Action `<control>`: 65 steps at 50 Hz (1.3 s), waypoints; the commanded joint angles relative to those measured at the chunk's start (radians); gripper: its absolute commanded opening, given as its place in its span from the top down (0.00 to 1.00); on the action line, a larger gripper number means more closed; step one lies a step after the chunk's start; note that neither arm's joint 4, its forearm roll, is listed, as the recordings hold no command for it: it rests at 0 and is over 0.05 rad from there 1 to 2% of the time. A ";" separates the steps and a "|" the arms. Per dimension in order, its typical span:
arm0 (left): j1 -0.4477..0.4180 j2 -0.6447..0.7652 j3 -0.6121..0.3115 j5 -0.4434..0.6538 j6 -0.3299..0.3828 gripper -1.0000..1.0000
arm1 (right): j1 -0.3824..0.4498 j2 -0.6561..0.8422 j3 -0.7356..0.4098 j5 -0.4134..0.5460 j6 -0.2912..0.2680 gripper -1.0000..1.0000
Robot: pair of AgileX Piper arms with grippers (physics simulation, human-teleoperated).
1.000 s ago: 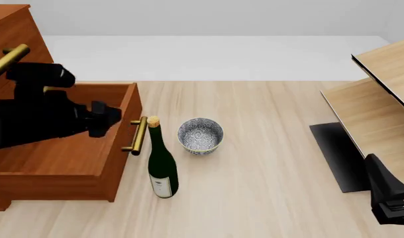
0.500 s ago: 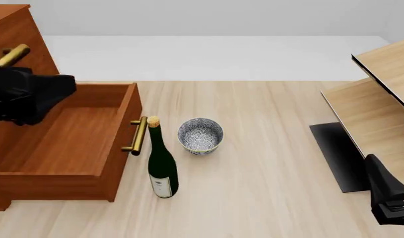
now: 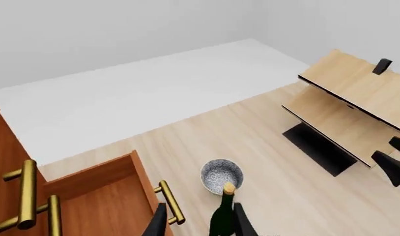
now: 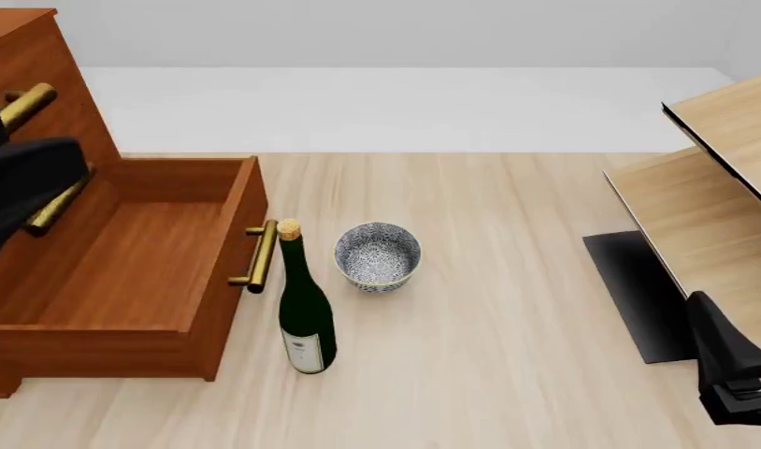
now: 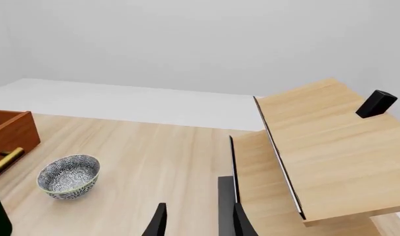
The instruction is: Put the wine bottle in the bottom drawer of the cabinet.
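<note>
Both grippers open, empty: left gripper (image 3: pixel 196 223) high to the left of the bottle (image 4: pixel 305 309), drawer (image 4: pixel 131 262) gaping beside for drop-in.

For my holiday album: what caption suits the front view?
Wine bottle stands beside the open bottom drawer, speckled bowl nearby.

Bright, even, sharp renders; soft faint shadows, no glare.

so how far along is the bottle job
Done: the bottom drawer is pulled open and empty. In hand: nothing; the left gripper is open to the left of the wine bottle, which stands on the table beside the bowl. Left: grasp the bottle and place it inside the drawer.
</note>
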 commanded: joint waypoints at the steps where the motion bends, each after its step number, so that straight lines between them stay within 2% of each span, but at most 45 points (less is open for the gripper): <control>1: -0.036 -0.030 0.040 -0.033 0.028 0.00 | 0.001 0.001 0.000 0.000 0.001 0.00; 6: -0.055 -0.004 0.068 -0.056 0.021 0.00 | 0.002 0.001 0.000 -0.001 -0.001 0.00; 9: -0.074 -0.013 0.088 -0.088 0.096 0.00 | 0.002 0.000 0.000 0.000 0.000 0.00; 11: -0.071 0.008 0.093 -0.091 0.051 0.00 | 0.002 0.002 0.000 -0.001 0.002 0.00; 13: -0.087 0.007 0.103 -0.106 0.073 0.00 | 0.002 0.006 0.000 -0.006 0.001 0.00; 24: -0.106 0.052 0.113 -0.155 0.064 0.00 | 0.003 0.000 0.000 0.001 0.001 0.00; 36: -0.146 0.096 0.121 -0.205 0.105 0.00 | 0.004 -0.001 0.000 0.001 0.002 0.00; 58: -0.194 0.169 0.136 -0.279 0.106 0.00 | 0.005 -0.001 0.000 0.002 0.000 0.00; 65: -0.186 0.192 0.154 -0.311 0.108 0.00 | 0.005 0.006 0.000 -0.005 0.001 0.00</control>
